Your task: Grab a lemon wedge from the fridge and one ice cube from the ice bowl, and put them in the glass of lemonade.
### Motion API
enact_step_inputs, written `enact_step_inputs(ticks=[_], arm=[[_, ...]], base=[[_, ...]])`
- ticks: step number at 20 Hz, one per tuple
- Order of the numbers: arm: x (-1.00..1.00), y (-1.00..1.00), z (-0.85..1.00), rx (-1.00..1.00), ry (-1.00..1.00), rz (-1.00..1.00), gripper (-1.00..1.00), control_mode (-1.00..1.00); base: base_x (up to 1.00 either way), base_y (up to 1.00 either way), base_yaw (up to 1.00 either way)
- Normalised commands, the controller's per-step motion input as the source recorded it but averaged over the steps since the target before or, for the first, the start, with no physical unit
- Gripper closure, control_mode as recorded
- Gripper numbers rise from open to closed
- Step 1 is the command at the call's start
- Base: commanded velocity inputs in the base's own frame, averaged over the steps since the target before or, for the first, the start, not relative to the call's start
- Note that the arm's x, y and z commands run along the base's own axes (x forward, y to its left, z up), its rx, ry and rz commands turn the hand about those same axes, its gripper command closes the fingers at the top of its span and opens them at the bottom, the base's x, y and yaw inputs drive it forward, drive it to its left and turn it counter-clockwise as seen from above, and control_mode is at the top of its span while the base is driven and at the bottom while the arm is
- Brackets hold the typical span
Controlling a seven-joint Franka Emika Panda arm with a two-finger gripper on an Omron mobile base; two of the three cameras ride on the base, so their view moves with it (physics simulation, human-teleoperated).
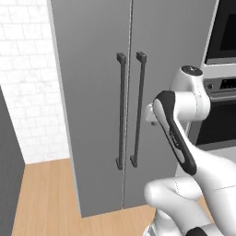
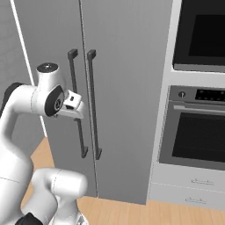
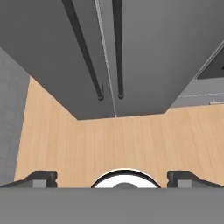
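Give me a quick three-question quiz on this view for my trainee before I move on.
1. True or false: both doors of the fridge are shut.
2. What stands to the right of the fridge: A) sink, B) built-in oven, C) window?
3. Is the gripper open or shut?

Key: 1. True, with both dark bar handles side by side at the seam. 2. B. 3. Open, holding nothing, above the wooden floor.
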Motion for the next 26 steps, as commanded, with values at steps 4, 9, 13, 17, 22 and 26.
enact_step_inputs(ticks=[4, 9, 13, 17, 22, 26], arm=[[-0.51, 0.00, 0.76, -0.08, -0.46, 0.00, -1.00, -1.00], [-0.17, 0.06, 0.73, -0.12, -0.44, 0.00, -1.00, -1.00], [0.23, 0.00, 0.18, -0.02, -0.35, 0.00, -1.00, -1.00], [0.97, -0.08, -0.01, 0.03, -0.04, 0.00, -1.00, -1.00], [1.00, 0.00, 0.00, 0.01, 0.04, 0.00, -1.00, -1.00], [1.00, 0.00, 0.02, 0.00, 0.19, 0.00, -1.00, -1.00]], base=[[0.00, 0.00, 0.00], [0.00, 0.00, 0.00], [0.00, 0.00, 0.00], [0.00, 0.00, 0.00], [0.00, 0.00, 0.00], [0.00, 0.00, 0.00]])
